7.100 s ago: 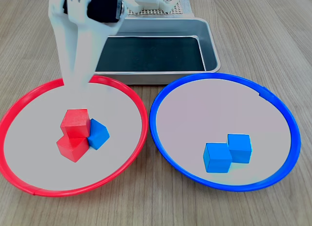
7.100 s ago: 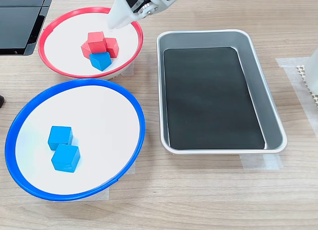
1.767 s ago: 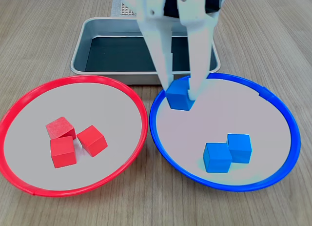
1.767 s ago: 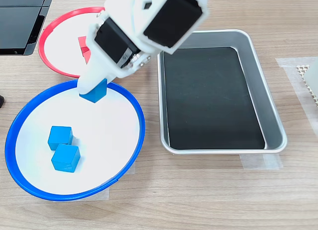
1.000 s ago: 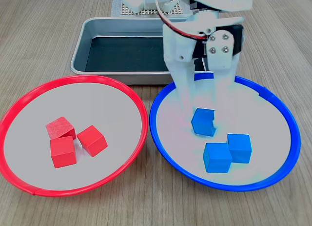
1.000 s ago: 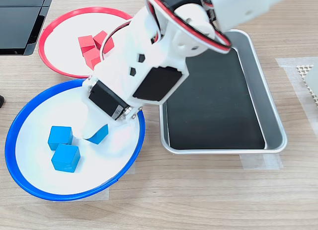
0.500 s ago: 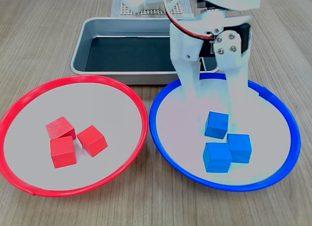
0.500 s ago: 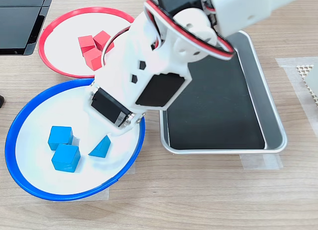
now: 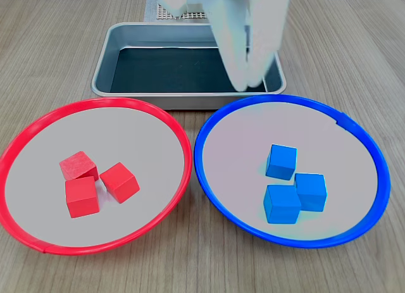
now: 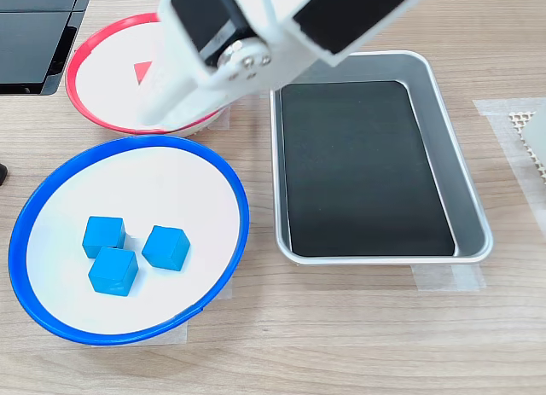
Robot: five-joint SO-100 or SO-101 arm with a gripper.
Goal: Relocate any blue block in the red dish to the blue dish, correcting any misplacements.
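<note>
The blue block (image 9: pixel 281 161) (image 10: pixel 165 246) rests free inside the blue dish (image 9: pixel 198 147) (image 10: pixel 241 216), next to two other blue cubes (image 9: pixel 296 198) (image 10: pixel 108 252). The red dish (image 9: pixel 107 101) (image 10: pixel 77 62) holds three red cubes (image 9: pixel 119 182) and no blue one; the arm hides most of them in the second exterior view. My gripper (image 9: pixel 248 84) (image 10: pixel 158 115) is raised and motion-blurred, hanging over the gap between the two dishes near the tray, its fingers drawn together with nothing between them.
A rectangular metal tray (image 9: pixel 190 100) (image 10: pixel 277 156) with a dark floor lies behind the dishes in the first exterior view. A black object (image 10: pixel 34 37) sits at the second exterior view's top left. The arm's white mesh base (image 9: pixel 183 11) stands behind the tray.
The gripper let the blue block go in the blue dish, lifted away toward the tray and closed. The block settled flat beside the other two blue cubes.
</note>
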